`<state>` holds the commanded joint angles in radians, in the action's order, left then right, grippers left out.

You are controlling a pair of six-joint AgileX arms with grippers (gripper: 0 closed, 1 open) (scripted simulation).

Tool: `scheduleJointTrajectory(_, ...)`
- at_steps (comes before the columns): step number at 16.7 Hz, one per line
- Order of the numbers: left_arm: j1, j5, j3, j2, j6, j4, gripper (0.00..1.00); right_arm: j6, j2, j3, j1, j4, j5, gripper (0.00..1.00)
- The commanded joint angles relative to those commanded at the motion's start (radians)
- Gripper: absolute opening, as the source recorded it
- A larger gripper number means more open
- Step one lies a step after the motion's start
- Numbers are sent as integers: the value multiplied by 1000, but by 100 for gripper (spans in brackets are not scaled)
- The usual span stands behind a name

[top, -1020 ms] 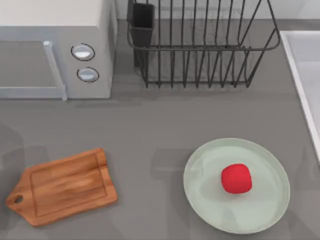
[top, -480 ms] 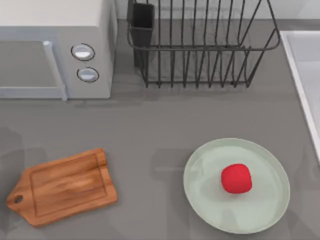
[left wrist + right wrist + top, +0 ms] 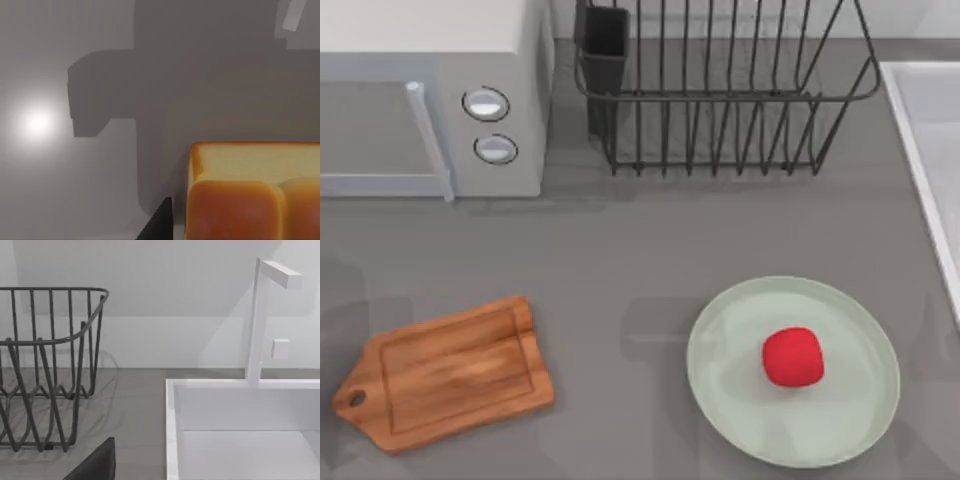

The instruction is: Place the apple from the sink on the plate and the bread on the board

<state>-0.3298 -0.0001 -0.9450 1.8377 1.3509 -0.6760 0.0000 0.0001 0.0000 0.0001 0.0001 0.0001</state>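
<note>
The red apple (image 3: 792, 357) lies on the pale green plate (image 3: 720, 390) at the front right of the table. At the front left, the wooden board (image 3: 445, 373) lies bare, its handle toward the left edge. In the left wrist view the golden-brown bread (image 3: 252, 192) is very close, with a dark part of my left gripper (image 3: 159, 222) right beside it over grey table. My right gripper (image 3: 95, 464) shows as a dark edge near the sink (image 3: 172, 440), whose white basin is also at the right edge (image 3: 920, 150) of the top view.
A microwave (image 3: 430, 95) stands at the back left and a black wire dish rack (image 3: 720, 90) at the back middle. A white faucet (image 3: 257, 315) rises behind the sink. Open grey counter lies between the board and the plate.
</note>
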Motion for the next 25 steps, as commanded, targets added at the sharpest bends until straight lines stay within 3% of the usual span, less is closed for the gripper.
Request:
scheduleJointTrajectory(2,0,0,0,0,0,0,2,0,0,0,0,0,0,100)
scheduleJointTrajectory(3,0,0,0,0,0,0,0,0,0,0,0,0,0,100)
scheduleJointTrajectory(10,0,0,0,0,0,0,0,0,0,0,0,0,0,100)
scheduleJointTrajectory(15,0,6,-65,-60,-16,-119,0,0,0,0,0,0,0,100)
scheduleJointTrajectory(21,6,6,-235,-166,-17,-412,0,0,0,0,0,0,0,100)
scheduleJointTrajectory(25,7,6,-261,-191,-24,-452,0,0,0,0,0,0,0,100)
